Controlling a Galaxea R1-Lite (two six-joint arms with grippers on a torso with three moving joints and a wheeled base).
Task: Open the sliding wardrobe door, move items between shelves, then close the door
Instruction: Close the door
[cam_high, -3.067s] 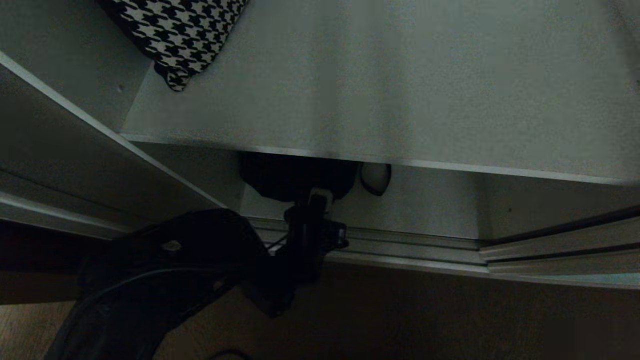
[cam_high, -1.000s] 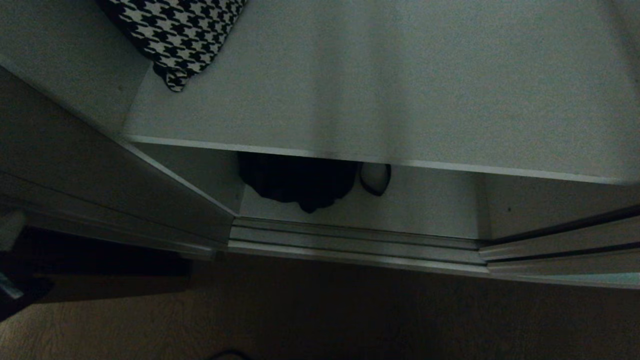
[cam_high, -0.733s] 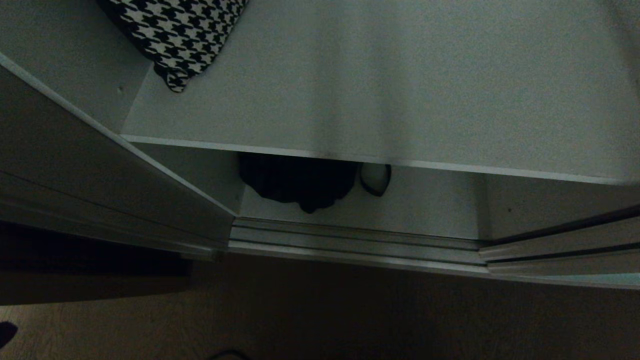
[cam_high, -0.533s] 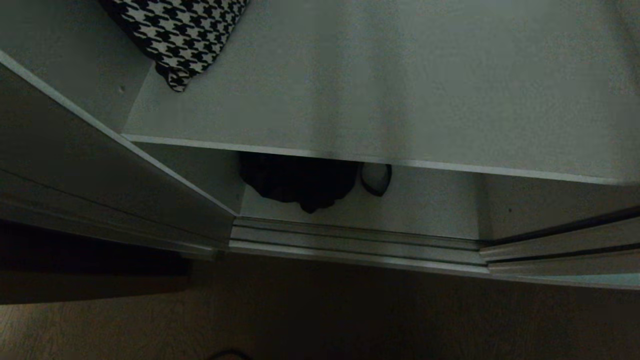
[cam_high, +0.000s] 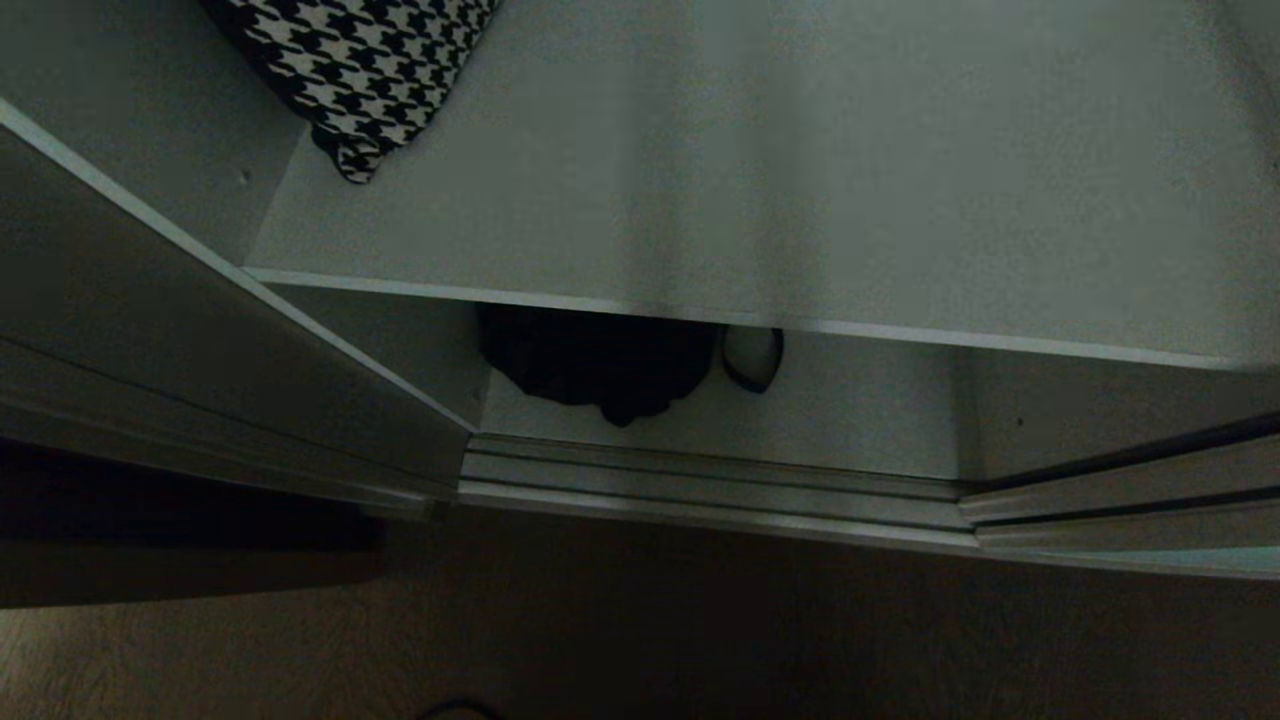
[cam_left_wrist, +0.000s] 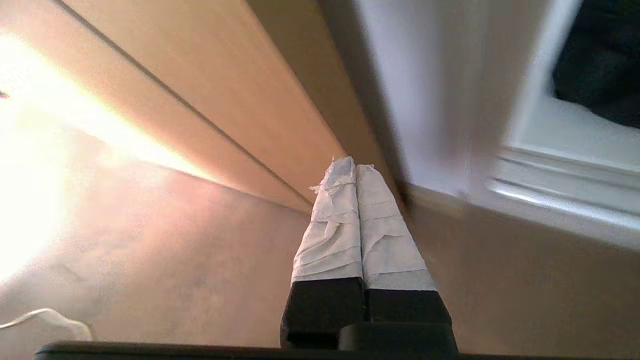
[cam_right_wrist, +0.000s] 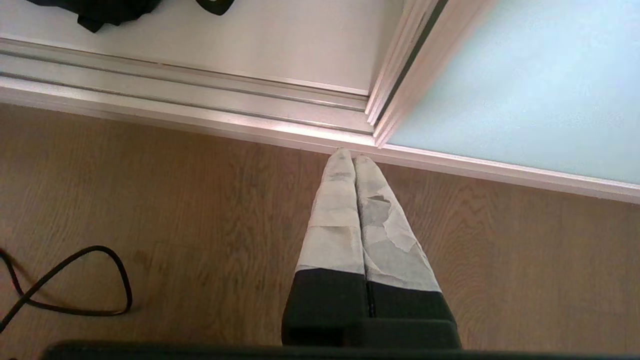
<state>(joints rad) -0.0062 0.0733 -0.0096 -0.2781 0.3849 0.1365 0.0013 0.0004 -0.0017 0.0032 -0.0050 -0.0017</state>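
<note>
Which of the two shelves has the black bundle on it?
The lower shelf: the black bundle lies there; the upper shelf carries a houndstooth cloth.

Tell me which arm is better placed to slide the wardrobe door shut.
Right, probably. The right gripper, shut, points close to the frame edge of the door. The left gripper, also shut, faces the beige cabinet front across the opening.

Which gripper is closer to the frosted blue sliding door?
Right. The right gripper points at a bottom corner of the sliding door; the left gripper sits by the beige cabinet front.
</note>
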